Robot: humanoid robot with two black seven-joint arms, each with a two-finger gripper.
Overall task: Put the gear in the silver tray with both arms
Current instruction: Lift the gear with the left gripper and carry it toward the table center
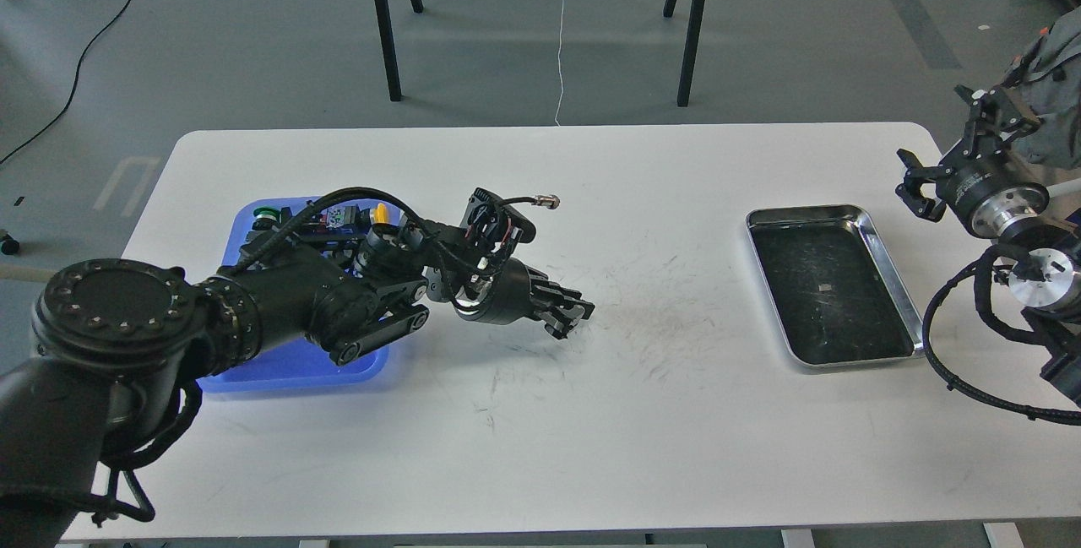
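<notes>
Two trays on white bench (524, 413), well apart. Far left: blue tray (253, 379) of small parts, mostly hidden under left arm. Left gripper (570, 316) just right of it, low over bare bench, pointing toward silver tray; fingers together, whether clamped on a gear, cannot tell. Silver tray (878, 231) far right, seemingly empty. Right gripper (922, 187) raised beside its far corner, fingers apart, probably waiting for handover.
</notes>
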